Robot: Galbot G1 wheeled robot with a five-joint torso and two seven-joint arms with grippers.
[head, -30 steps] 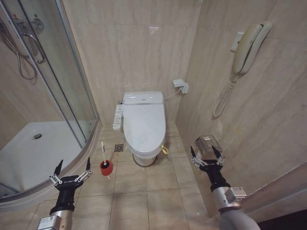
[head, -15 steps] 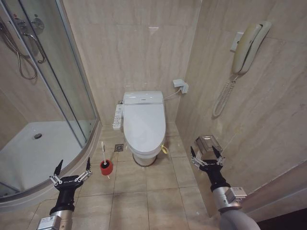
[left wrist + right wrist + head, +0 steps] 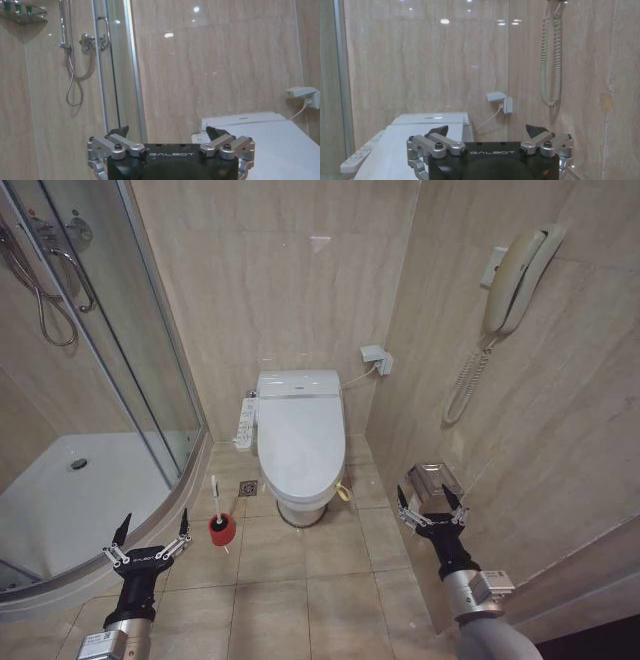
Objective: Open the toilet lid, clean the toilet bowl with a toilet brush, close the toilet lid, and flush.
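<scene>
"GALBOT" stands on the left gripper and right gripper.

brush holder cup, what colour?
Red. The small round cup holding the toilet brush stands on the floor tiles left of the toilet; clearest in the head view.

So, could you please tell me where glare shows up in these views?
Head view: a faint bright patch on the back wall above the toilet lid. Left wrist view: light spots on the wall tile. Right wrist view: several small spots high on the tile.
</scene>
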